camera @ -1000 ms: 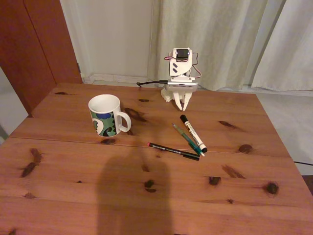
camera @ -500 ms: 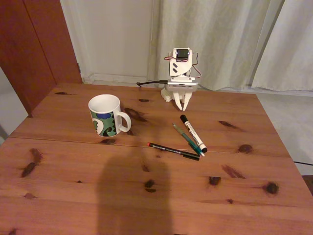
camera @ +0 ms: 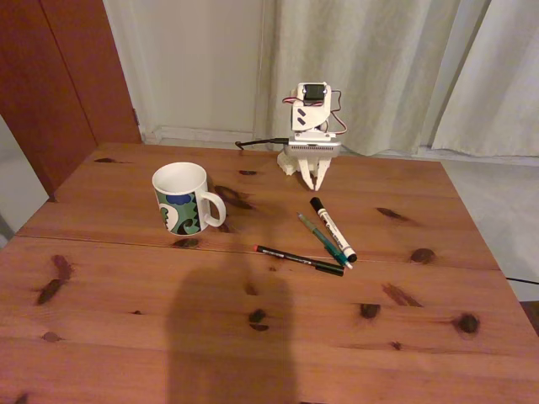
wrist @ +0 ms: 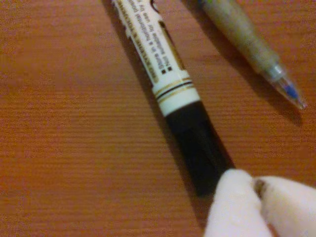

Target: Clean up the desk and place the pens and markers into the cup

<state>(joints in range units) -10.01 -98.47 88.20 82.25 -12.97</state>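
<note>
Desk (camera: 126, 286): the cup (camera: 181, 198) is seen left of centre in the fixed view, upright, well apart from the sticks. The white marker (camera: 333, 228), teal pen (camera: 322, 240) and black pen (camera: 299, 259) are clustered right of centre, their lower-right ends meeting. A broad shadow is cast over the lower centre. Nothing is seen to have shifted since half a second ago. The gripper (wrist: 256, 197) is seen at the wrist view's lower right, tips together, empty, just at the marker's black cap (wrist: 197, 148).

Dim warm light; the wrist view is blurred, shadows soft.
</note>
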